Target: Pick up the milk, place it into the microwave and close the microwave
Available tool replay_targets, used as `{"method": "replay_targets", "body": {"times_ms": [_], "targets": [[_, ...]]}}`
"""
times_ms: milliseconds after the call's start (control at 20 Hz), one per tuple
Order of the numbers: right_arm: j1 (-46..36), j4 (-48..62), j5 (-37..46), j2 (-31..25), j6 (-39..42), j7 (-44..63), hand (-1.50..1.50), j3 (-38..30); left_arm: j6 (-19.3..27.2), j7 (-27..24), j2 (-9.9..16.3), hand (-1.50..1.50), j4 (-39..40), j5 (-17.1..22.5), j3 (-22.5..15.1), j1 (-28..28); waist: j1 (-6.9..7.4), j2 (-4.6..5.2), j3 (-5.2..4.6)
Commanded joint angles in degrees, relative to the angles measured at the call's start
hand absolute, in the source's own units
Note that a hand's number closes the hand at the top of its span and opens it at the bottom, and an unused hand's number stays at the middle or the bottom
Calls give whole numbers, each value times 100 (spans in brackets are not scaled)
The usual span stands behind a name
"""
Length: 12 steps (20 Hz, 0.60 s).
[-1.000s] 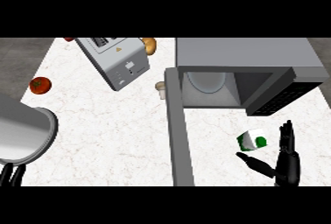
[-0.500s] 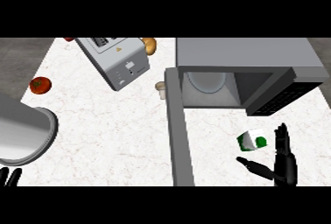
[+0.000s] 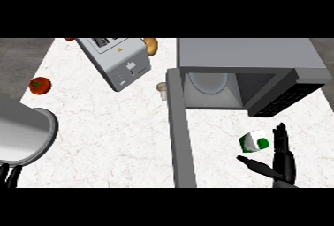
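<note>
**A:** What fills the view, biggest first?

**B:** The white marbled desk [image 3: 111, 132] carries everything. On its far right stands the grey microwave [image 3: 248, 55], cavity open, a pale round plate [image 3: 209, 83] inside. Its door [image 3: 180, 132] swings out towards the near edge, seen edge-on as a long grey bar. At the near left sits a big grey cylinder [image 3: 23, 132], cut off by the left edge. A grey toaster [image 3: 116, 59] lies tilted at the far left.

**A:** And the small things?

**B:** A tomato [image 3: 39, 85] at the left, a mushroom [image 3: 161, 88] just beside the door's hinge end, and something brownish [image 3: 151, 44] half hidden behind the toaster; I cannot tell what it is.

**A:** Where is the milk?

**B:** The milk [image 3: 253, 141], a white and green carton, stands on the desk to the right of the door, nearer than the cavity.

**A:** The hands?

**B:** The right robot hand [image 3: 282, 160] is spread wide, fingers straight beside the carton's right side, thumb reaching under its near side. It grips nothing; whether the fingers touch the carton I cannot tell. Of the left robot hand [image 3: 9, 174] only dark fingertips show at the near left corner, so its state is unclear.

**A:** Anything different from a moment ago?

**B:** The right robot hand has edged closer to the carton, and the left still shows only its fingertips. The carton has not moved.
</note>
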Motion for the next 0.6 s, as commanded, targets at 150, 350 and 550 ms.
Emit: {"method": "replay_targets", "body": {"times_ms": [150,350,550], "targets": [[-139,495,-194,92,440,-781,-150,-215,-161,6,104,-150,-104,249,241,81,24,16,39],[-285,420,-273,239,913,-713,150,-170,101,348,2,-150,-120,48,-31,-308,-14,25,42],[-324,234,-487,232,1244,-871,150,-313,-160,-170,25,-150,126,158,172,84,13,9,38]]}}
